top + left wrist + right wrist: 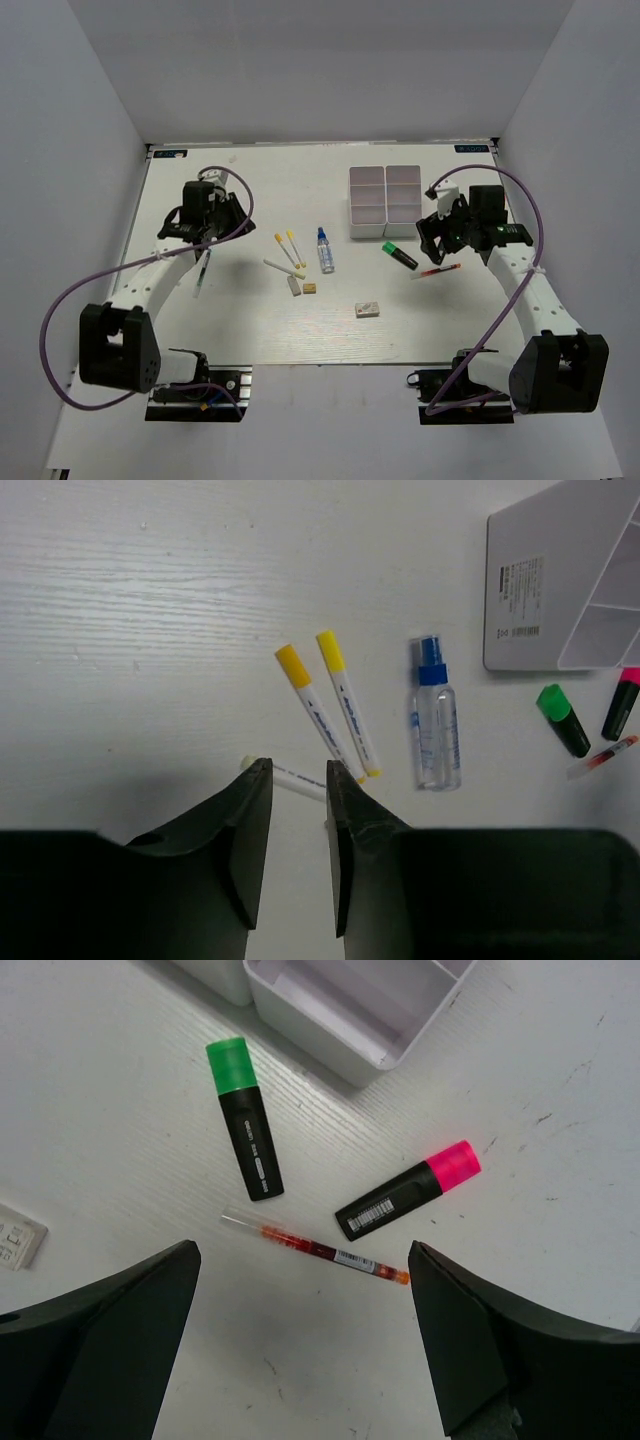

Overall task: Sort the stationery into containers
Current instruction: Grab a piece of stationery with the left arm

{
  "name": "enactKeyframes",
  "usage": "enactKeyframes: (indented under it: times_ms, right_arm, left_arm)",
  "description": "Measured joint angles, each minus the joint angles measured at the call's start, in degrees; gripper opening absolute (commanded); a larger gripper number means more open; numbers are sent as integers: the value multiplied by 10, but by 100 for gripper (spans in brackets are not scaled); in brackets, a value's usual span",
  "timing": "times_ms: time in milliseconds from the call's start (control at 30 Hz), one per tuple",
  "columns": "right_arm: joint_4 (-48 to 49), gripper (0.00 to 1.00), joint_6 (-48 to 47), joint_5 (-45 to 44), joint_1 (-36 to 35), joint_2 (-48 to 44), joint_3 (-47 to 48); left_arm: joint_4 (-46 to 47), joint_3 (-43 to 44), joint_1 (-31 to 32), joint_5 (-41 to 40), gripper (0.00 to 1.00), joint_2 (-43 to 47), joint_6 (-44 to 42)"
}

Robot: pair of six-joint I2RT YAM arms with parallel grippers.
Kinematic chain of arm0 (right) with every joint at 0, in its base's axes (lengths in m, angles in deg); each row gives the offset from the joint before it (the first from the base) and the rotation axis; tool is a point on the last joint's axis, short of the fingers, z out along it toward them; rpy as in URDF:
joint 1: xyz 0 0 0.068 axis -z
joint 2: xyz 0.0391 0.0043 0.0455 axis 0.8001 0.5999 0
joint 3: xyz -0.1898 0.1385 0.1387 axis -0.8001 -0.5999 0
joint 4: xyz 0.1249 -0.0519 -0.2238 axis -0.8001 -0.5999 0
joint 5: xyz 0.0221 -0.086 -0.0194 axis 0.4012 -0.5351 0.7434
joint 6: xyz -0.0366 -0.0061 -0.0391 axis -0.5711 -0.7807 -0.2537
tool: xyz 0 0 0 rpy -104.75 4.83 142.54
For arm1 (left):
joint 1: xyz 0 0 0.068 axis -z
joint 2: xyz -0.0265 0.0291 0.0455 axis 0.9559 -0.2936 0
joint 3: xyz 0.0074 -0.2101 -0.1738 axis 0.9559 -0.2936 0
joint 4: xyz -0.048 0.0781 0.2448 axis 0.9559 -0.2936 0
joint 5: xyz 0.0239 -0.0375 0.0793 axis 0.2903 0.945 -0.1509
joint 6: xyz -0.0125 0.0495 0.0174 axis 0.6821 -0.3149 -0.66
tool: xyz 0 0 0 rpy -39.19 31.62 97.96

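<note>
Right gripper [302,1260] jaws wide apart, holding nothing, hovering right over the thin red pen [315,1250]. Pink highlighter [408,1192] sits just beyond the pen and the green-black highlighter [245,1120] is near it. The white trays are past those, still close. Left gripper [297,770] jaws almost together with a slim gap, nothing clamped. The end of a plain white pen [295,780] lies on the table just past the tips. Two yellow-capped pens [322,718] lie side by side beyond it, then the blue-capped clear bottle [436,730]. Step looks like the first pick: no item shows in any compartment from the top view, so sorting has barely begun. The red pen lies roughly along the right jaws' closing line, so the next move probably needs a wrist turn to cross the shaft, then a low descent because the pen is thin. The left jaws would have to spread before taking the white pen. Counts:
- trays: two, three compartments each
- highlighters: two
- thin red pen: one
- yellow-capped pens: two
- plain white pen: one
- bottle: one
- erasers: three, grey eraser [293,286], tan eraser [309,288], white eraser [367,309]
- slim dark-and-white pen [203,272] by the left arm: one, type unclear
</note>
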Motion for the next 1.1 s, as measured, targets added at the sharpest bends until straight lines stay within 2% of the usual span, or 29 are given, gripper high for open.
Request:
enactKeyframes:
  times_ms: [33, 67, 100, 133, 167, 200, 233, 300, 333, 367, 467, 567, 733, 1100]
  right_arm:
    - [-9, 90, -10, 2, 0, 1, 3]
    - [-17, 83, -17, 4, 0, 1, 3]
    - [-24, 38, -24, 5, 0, 2, 3]
    - [-31, 20, -31, 8, 0, 2, 2]
    - [-35, 9, -29, 11, 0, 2, -1]
    - [-34, 5, -25, 13, 0, 1, -5]
    - [-35, 12, -20, 15, 0, 1, -10]
    - [-32, 33, -10, 17, 1, 0, -22]
    - [-30, 41, -7, 17, 2, 0, -26]
    - [-30, 42, 0, 16, 3, 0, -30]
    - [-21, 42, 11, 12, 4, 0, -35]
    - [-9, 42, 25, 11, 5, 3, -35]
    - [5, 42, 43, 10, 9, 9, -36]
    - [24, 42, 60, 10, 10, 12, -41]
  left_arm:
    - [1, 12, 0, 3, 58, -17, 0]
    - [1, 24, 0, 5, 58, -36, -2]
    - [-1, 42, 1, 7, 59, -58, 4]
    - [-3, 60, 3, 7, 59, -82, 7]
    - [-7, 80, 3, 6, 59, -107, 10]
    - [-17, 102, 4, 5, 59, -135, 14]
    - [-28, 125, 5, 3, 59, -163, 17]
    - [-50, 164, 10, 1, 57, -212, 28]
    - [-63, 179, 13, -1, 54, -233, 31]
    - [-76, 194, 18, -4, 51, -252, 36]
    - [-119, 236, 39, -17, 45, -300, 47]
    - [-157, 276, 70, -35, 45, -339, 61]
    - [-206, 285, 107, -63, 49, -356, 83]
    - [-268, 311, 133, -114, 49, -393, 123]
